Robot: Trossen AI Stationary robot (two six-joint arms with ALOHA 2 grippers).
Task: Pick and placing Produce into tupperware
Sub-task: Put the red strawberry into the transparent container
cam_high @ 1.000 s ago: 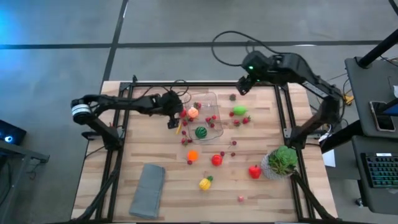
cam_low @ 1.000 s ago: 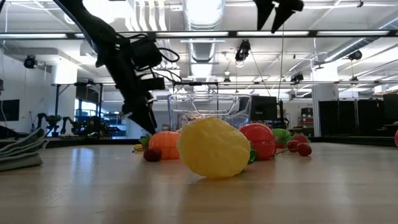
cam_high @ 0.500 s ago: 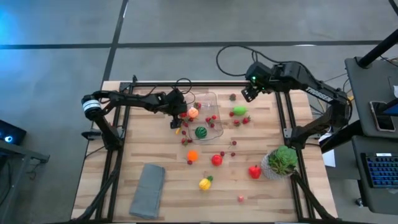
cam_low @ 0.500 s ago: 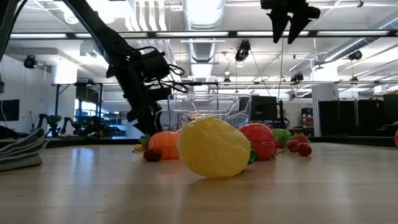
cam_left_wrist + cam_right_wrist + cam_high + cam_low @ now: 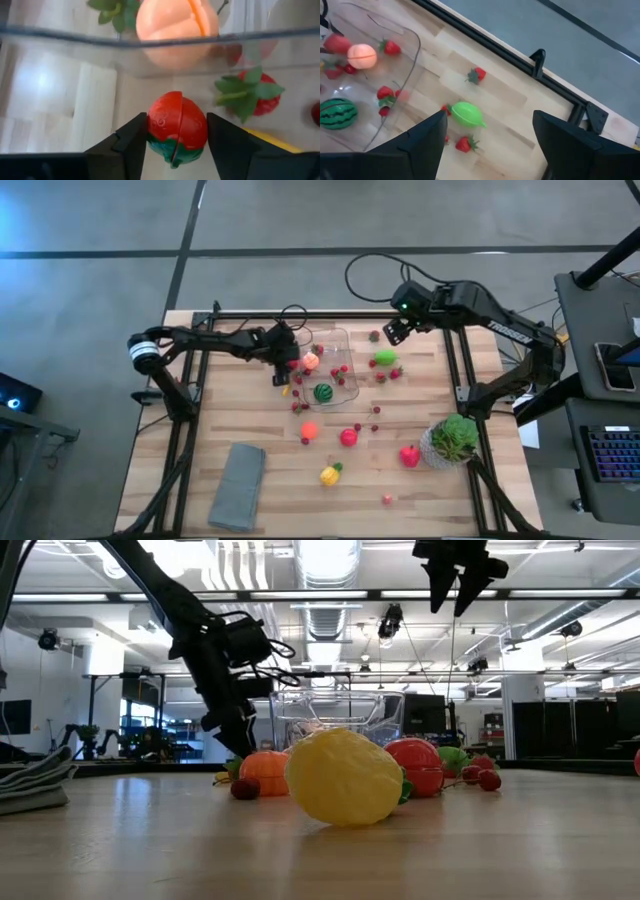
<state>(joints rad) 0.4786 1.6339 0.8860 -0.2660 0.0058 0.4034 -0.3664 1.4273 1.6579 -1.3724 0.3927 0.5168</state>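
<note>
Room: grey concrete floor around my frame; behind it a hall with ceiling lights and ducts.
Tabletop (image 5: 200, 430): pale wood planks, carrying a grey folded cloth (image 5: 237, 485) and a potted green plant (image 5: 452, 440).
Tupperware (image 5: 345, 345): clear, at the far middle, holding a watermelon (image 5: 323, 392) and a peach (image 5: 311, 361).
Left gripper (image 5: 282, 369): at the tupperware's left wall, my fingers closed around a red strawberry (image 5: 176, 127).
Right gripper (image 5: 393, 329): raised over the far edge, fingers spread and empty, a green fruit (image 5: 385, 358) just beside.
</note>
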